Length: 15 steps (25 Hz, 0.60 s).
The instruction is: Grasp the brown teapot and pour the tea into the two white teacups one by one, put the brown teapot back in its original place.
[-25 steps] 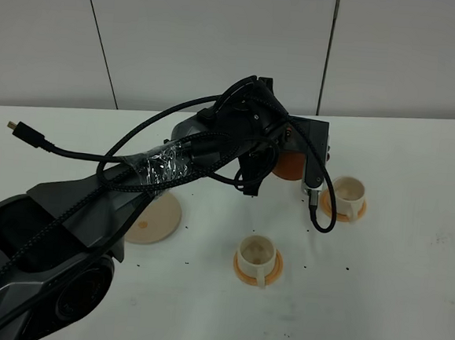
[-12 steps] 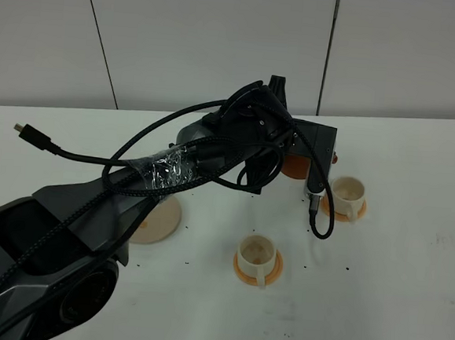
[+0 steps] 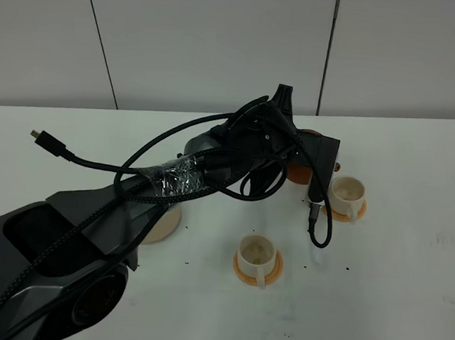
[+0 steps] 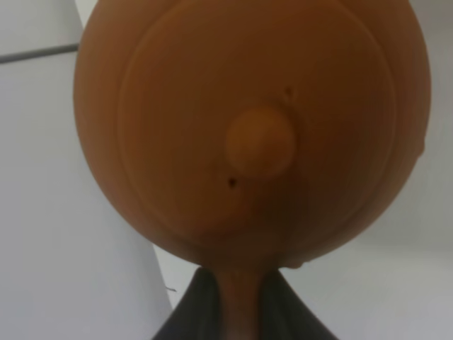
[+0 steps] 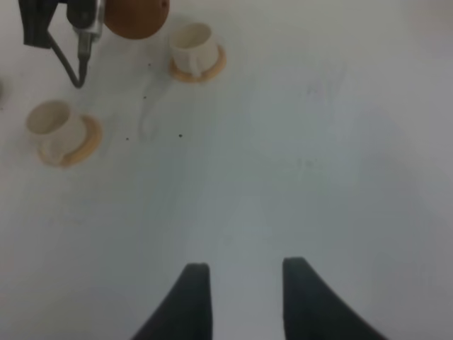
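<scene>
We see the left arm (image 3: 181, 178) reaching across the table's middle. It covers part of the cream saucer (image 3: 163, 222) and holds the brown teapot (image 3: 297, 172) just beside the far teacup (image 3: 345, 193). A cable loop (image 3: 318, 224) dangles between that cup and the near teacup (image 3: 257, 253), crowding the gap. Right of both cups the table (image 3: 410, 255) is bare, and the right gripper (image 5: 241, 285) has free tabletop ahead.

We see a white table (image 3: 406, 310) dotted with small dark specks (image 3: 347, 268), and behind it pale wall panels (image 3: 206, 42) with dark seams (image 3: 329, 52).

Reddish-brown teapot (image 4: 248, 127); cream-white teacups (image 3: 257, 251); orange saucers (image 3: 278, 267); white table (image 3: 391, 293).
</scene>
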Available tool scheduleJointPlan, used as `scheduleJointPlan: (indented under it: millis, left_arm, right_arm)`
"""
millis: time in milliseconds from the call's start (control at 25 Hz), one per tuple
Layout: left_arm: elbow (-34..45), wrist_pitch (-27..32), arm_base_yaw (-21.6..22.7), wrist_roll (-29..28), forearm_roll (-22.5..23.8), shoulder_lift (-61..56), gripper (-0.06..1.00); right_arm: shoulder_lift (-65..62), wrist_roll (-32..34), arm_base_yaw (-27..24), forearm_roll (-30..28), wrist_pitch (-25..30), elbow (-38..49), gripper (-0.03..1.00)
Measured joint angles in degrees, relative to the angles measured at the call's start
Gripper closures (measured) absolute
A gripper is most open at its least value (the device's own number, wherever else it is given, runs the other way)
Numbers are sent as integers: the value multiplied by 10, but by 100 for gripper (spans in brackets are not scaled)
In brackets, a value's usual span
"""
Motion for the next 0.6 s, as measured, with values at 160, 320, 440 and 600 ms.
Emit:
scheduleJointPlan:
  millis: [160,320,440,600]
  left_arm:
    - [0,-24,-9,-1,15,4,77]
    - [0,-34,-16,-2,25,7,77]
    - [0,-38,-17,-2,38,8,77]
    - [0,-36,-17,-2,45,8,77]
  right_arm:
    - [0,0,0,0,0,0,72]
    - [0,0,0,0,0,0,72]
    - [0,0,0,0,0,0,72]
    - [0,0,0,0,0,0,72]
